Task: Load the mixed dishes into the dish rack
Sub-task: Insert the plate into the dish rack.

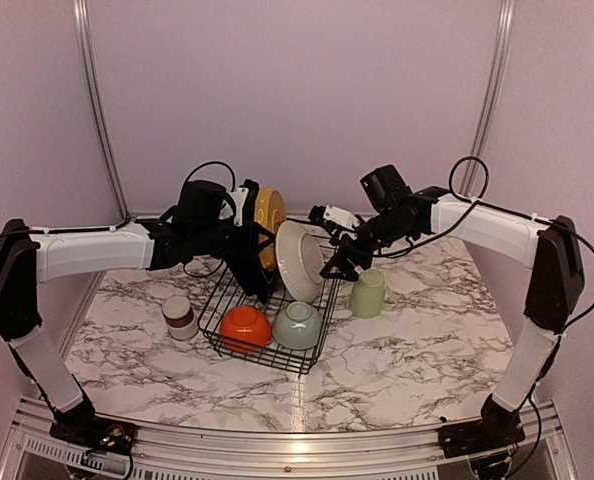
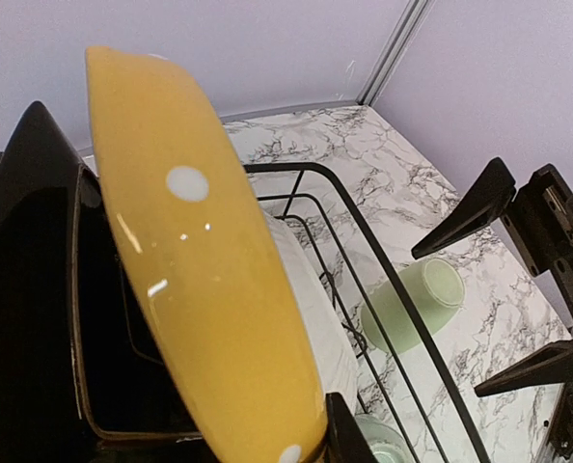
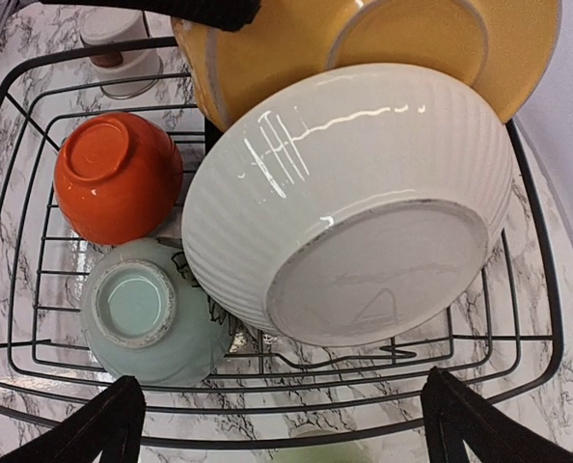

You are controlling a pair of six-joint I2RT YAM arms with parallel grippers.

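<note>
Jaws on left pinched narrow on yellow plate [image 2: 209, 289], jaws on right spread wide, empty, near white bowl [image 3: 354, 193]

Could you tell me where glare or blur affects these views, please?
Top external: light glares off the front rail, scene otherwise evenly lit. Left wrist: the yellow plate looms close and soft, with small highlights. Right wrist: streaky reflections on the white bowl; otherwise sharp.
</note>
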